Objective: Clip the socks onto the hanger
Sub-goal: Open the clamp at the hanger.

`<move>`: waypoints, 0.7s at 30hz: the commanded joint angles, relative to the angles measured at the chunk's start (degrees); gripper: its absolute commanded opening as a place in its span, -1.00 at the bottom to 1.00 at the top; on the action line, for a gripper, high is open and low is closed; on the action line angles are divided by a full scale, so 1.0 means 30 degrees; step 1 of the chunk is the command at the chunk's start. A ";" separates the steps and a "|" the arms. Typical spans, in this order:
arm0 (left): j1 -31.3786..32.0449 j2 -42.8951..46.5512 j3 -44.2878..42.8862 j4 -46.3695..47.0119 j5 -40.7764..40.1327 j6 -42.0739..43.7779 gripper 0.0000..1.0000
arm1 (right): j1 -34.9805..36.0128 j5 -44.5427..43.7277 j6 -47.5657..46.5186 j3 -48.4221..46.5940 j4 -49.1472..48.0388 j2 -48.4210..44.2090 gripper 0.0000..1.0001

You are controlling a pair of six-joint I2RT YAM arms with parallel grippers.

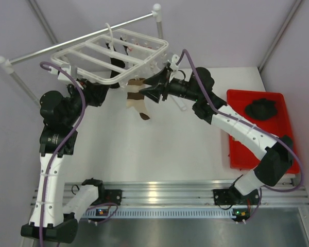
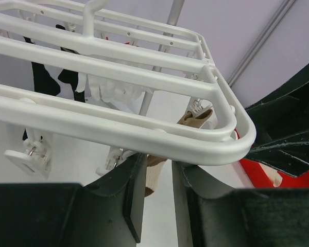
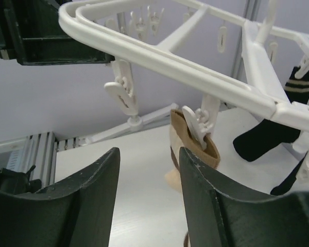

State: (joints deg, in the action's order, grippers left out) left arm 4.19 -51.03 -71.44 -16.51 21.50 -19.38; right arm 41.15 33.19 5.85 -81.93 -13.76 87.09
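The white table (image 1: 159,154) carries the scene. In the overhead view the hanger (image 2: 118,128) hangs over its far edge at about 11 o'clock, and a red tray (image 1: 237,149) lies at 3 o'clock with a dark crumpled lump (image 1: 261,108) in it, probably the plain black sock. The right gripper (image 3: 149,154) sits just under the frame's near rail, its fingers spread fairly wide with nothing between them. The left gripper (image 2: 158,164) is tucked below the rail at its rounded corner, its jaws a narrow gap apart with no visible load. The cream sock (image 3: 195,146) hangs from the frame at about 12 o'clock, limp and folded at the cuff, tan at the top and paler below. A small white clip (image 3: 197,123) appears to pinch the cuff edge. By my reading this sock is on. The right arm should retreat low and straight toward 4 o'clock, clear of sock and rail so nothing tugs the cuff loose, while the left steadies the frame against swinging. Then the tray's dark sock is due.
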 commanded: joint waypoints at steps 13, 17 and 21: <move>0.0040 -0.0189 -0.0298 0.1403 0.0422 -0.1012 -0.38 | 0.3188 -0.2567 0.0424 0.2997 -1.3105 0.2111 0.21; 0.0040 -0.0130 -0.0298 0.1228 0.0364 -0.1012 -0.38 | 0.3306 -0.2976 0.0219 0.2146 -1.3753 0.3195 0.18; 0.0040 -0.0042 -0.0269 0.1227 0.0306 -0.0983 -0.38 | 0.3306 -0.3240 0.0306 0.1559 -1.4046 0.4161 0.18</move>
State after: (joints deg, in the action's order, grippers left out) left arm 4.19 -51.29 -71.44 -16.25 22.06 -21.85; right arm 50.17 24.82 7.25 -73.47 -49.08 98.54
